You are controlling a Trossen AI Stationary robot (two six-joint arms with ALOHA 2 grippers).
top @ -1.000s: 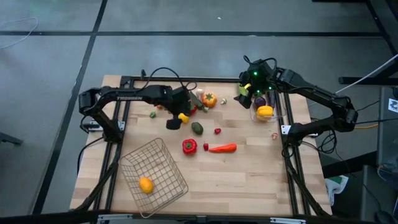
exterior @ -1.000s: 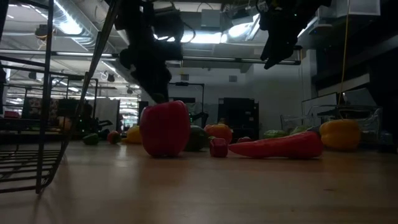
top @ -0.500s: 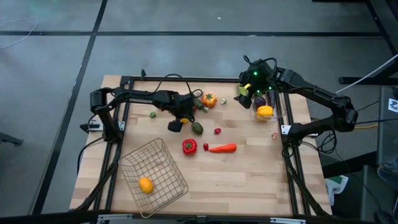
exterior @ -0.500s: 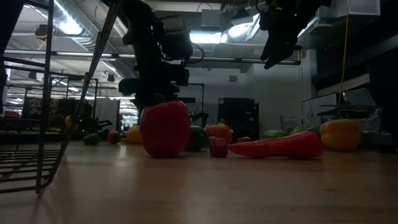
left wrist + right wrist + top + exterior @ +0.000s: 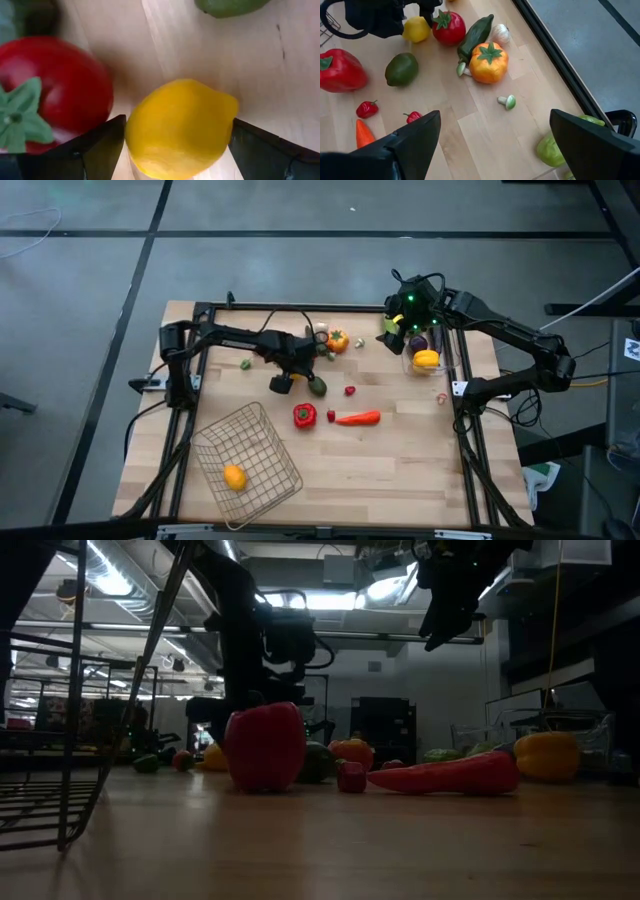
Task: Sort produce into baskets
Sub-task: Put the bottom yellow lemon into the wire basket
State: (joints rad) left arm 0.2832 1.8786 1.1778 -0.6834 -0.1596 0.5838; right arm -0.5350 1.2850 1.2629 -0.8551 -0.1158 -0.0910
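The left gripper (image 5: 175, 145) sits low over the far middle of the table, its fingers (image 5: 95, 145) spread apart either side of a yellow lemon (image 5: 180, 127) that rests on the wood just left and in front of a red tomato (image 5: 50, 95); whether the pads touch it I cannot tell. This looks like the grasp step: next the jaws should close on the lemon, lift it, and carry it to the wire-mesh basket (image 5: 262, 478) at the near left, where one orange fruit (image 5: 234, 477) already lies. The right gripper (image 5: 495, 145) hangs open above the clear bin (image 5: 450, 355) at the far right. The bin's contents show beside that arm, a yellow pepper and a purple eggplant, and the low view shows the pepper in colour
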